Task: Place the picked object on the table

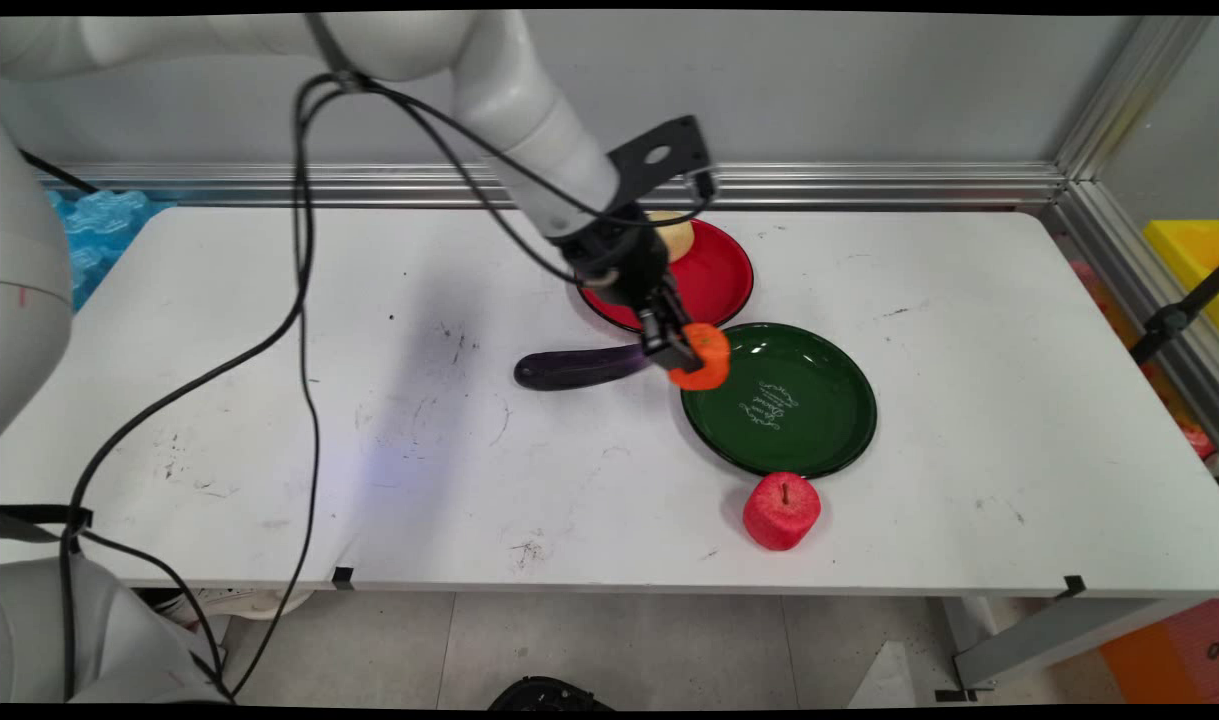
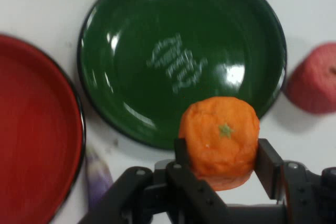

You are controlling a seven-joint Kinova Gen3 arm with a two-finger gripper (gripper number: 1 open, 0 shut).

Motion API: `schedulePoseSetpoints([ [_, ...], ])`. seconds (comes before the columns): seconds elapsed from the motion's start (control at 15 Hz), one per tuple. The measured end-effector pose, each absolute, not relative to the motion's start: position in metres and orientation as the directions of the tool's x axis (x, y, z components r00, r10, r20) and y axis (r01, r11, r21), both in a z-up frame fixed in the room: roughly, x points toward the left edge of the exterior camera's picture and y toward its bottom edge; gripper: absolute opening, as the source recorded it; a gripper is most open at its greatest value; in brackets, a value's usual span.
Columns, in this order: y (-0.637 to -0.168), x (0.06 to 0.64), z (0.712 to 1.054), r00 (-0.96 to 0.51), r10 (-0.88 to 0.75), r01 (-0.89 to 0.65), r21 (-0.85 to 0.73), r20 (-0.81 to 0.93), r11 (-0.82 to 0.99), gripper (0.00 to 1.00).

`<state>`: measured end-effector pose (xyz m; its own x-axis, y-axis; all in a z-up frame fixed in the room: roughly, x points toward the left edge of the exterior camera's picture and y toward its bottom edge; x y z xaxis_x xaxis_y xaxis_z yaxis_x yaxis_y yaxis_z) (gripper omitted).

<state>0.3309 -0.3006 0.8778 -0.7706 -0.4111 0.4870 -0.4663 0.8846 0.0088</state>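
Here the black two-finger tool [image 2: 220,163] clamps a soft orange foam fruit [image 2: 220,140] above the near left rim of the glossy green plate [image 1: 799,400]. Just beside it lie one red plate [image 1: 719,280] carrying a pale yellowish piece [image 1: 674,235], one purple eggplant [image 1: 574,367] and one red foam apple [image 1: 781,511]. The white desk [image 1: 1019,400] lies open to the right and left.

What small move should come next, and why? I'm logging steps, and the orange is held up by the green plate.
Probably ease the gripper further over the green plate: it is shut on the orange, which hangs at the plate's rim, and the plate is bare.
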Motion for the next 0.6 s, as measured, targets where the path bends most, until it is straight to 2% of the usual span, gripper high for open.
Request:
schedulePoseSetpoints([
  [0.6,-0.248,0.395,0.889,-0.796,-0.449,-0.482,0.022,0.406,0.876,0.00],
])
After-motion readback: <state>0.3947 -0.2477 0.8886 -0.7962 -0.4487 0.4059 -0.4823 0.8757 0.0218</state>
